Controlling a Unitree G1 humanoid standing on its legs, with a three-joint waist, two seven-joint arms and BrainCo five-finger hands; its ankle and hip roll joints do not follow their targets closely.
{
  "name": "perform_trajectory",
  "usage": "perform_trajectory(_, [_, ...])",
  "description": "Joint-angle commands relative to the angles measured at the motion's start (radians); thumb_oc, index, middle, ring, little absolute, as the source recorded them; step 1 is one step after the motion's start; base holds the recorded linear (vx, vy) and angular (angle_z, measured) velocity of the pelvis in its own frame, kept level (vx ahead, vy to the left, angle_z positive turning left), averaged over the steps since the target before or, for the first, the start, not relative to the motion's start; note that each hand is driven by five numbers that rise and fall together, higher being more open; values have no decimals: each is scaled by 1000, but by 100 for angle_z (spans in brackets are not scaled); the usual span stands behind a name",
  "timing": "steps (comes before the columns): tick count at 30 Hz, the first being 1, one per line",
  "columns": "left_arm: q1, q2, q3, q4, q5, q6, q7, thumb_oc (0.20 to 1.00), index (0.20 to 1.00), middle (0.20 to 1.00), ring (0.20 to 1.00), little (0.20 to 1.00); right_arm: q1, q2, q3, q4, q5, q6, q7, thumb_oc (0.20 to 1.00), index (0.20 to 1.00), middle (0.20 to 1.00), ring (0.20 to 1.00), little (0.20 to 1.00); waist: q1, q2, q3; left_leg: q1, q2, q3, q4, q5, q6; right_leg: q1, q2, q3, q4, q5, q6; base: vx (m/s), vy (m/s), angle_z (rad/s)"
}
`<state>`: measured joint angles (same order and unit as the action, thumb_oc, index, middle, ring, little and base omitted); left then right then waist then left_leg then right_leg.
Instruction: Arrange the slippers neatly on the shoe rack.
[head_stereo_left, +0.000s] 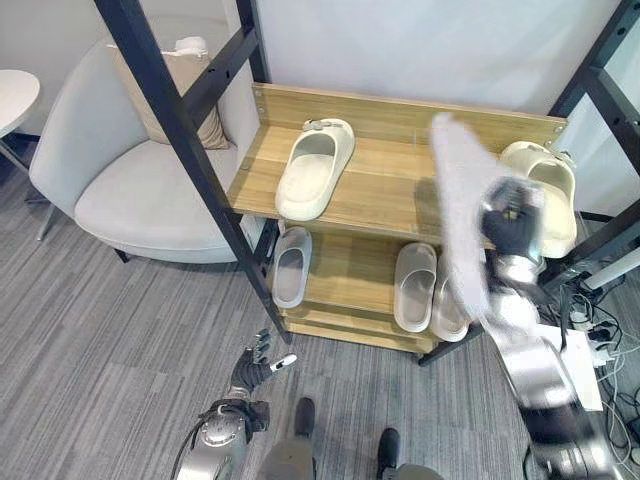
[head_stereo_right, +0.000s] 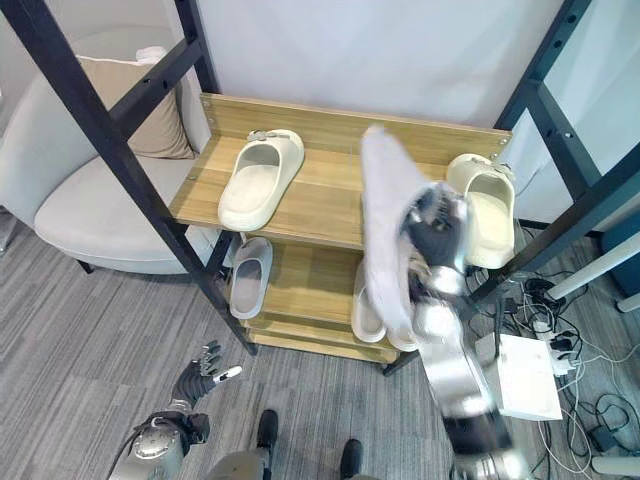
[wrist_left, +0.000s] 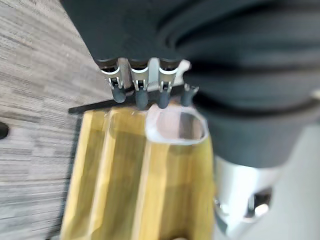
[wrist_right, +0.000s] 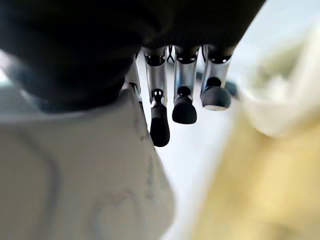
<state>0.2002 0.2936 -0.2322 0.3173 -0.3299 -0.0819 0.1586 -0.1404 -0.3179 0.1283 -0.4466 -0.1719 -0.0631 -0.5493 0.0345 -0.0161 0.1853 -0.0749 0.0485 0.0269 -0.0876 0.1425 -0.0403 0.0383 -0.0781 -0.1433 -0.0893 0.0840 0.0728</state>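
Two slippers (head_stereo_left: 316, 167) on shoe rack (head_stereo_left: 380, 195) top shelf (three below); right hand (head_stereo_left: 510, 222) clutches grey slipper (head_stereo_left: 458, 215).

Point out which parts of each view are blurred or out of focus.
Left eye view: the held slipper in the right hand is smeared by motion, while the shoe rack is sharp. Right wrist view: everything but the fingers is soft, with the slipper sole a pale blur beside the fingers. Left wrist view: the left hand and the wooden shelf beyond it are out of focus.

Silver-grey arms, dark ribbed wrist covers, right robot hand (head_stereo_left: 510, 225) with silver dark-tipped fingers (wrist_right: 184, 95)
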Motion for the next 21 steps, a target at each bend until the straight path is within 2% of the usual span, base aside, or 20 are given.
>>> perform_trajectory(1, [-26, 23, -40, -26, 36, -26, -11, 1000, 1000, 1000, 1000, 1000, -83, -14, 21, 65, 262, -169, 144, 200, 200, 200, 200, 200, 26, -8, -17, 105, -17, -7, 5, -159, 13, 60, -11, 33, 4, -162, 35, -20, -15, -20])
perform_trajectory(2, [-19, 23, -39, -25, 33, -23, -15, 1000, 1000, 1000, 1000, 1000, -59, -12, 43, 46, 317, -179, 185, 200, 200, 200, 200, 200, 24, -9, -17, 106, -16, -5, 3, -158, 12, 60, -11, 31, 4, -162, 36, -10, -8, -14])
perform_trajectory(3, [-18, 23, -39, -26, 33, -23, -15, 1000, 1000, 1000, 1000, 1000, -57, -12, 42, 45, 319, -179, 187, 200, 200, 200, 200, 200, 24, -9, -18, 107, -16, -5, 3, -158, 12, 60, -11, 31, 3, -162, 36, -31, -15, -8])
perform_trajectory(4, [-13, 29, -32, -31, 36, -25, -17, 1000, 1000, 1000, 1000, 1000, -23, -18, 113, 6, 441, -206, 285, 200, 200, 200, 200, 200, 21, -9, -16, 105, -12, 0, 2, -154, 8, 57, -10, 31, 6, -162, 37, -35, -12, 0])
perform_trajectory(8, [-42, 41, -28, -32, 44, -43, -4, 1000, 1000, 1000, 1000, 1000, -5, -24, 245, 8, 571, -204, 421, 200, 200, 200, 200, 200, 21, -10, -9, 102, -8, 0, 0, -150, 2, 52, -11, 26, 17, -164, 37, -38, -13, 4])
perform_trajectory(10, [-83, 36, -23, -25, 36, -64, 18, 1000, 1000, 1000, 1000, 1000, -30, -33, 320, 67, 551, -183, 460, 200, 200, 200, 200, 200, 23, -11, 1, 97, -6, -5, 0, -148, -1, 42, -12, 16, 40, -172, 34, -76, -17, 9])
perform_trajectory(11, [-108, 29, -26, -23, 31, -77, 34, 1000, 1000, 1000, 1000, 1000, -45, -44, 346, 111, 477, -170, 456, 200, 200, 200, 200, 200, 29, -9, 21, 89, -4, -12, 3, -146, -1, 25, -13, 9, 65, -180, 34, -93, -15, 7])
perform_trajectory(12, [-109, 29, -25, -23, 31, -77, 35, 1000, 1000, 1000, 1000, 1000, -46, -43, 347, 113, 476, -171, 455, 200, 200, 200, 200, 200, 28, -9, 22, 89, -4, -12, 4, -146, -1, 24, -13, 8, 66, -181, 34, -181, -18, 7])
perform_trajectory(14, [-147, 26, -33, -28, 26, -96, 70, 1000, 1000, 1000, 1000, 1000, -78, -58, 354, 186, 302, -152, 396, 200, 200, 200, 200, 200, 38, -2, 68, 56, 0, -28, 17, -137, 2, -33, -17, -5, 133, -193, 31, -206, -9, 16])
perform_trajectory(16, [-183, 26, -44, -37, 18, -109, 107, 1000, 1000, 1000, 1000, 1000, -112, -64, 338, 247, 116, -125, 295, 200, 200, 200, 200, 200, 43, 6, 112, -2, 3, -43, 56, -133, 7, -104, -25, -11, 206, -206, 28, -253, 2, 16])
perform_trajectory(21, [-290, 27, -92, -77, 31, -170, 194, 1000, 1000, 1000, 1000, 1000, -292, -70, 295, 437, -285, -64, -25, 200, 200, 200, 200, 200, 69, 32, 182, -243, -27, -91, 253, -140, 8, -298, -58, -30, 389, -231, 21, -239, 6, 15])
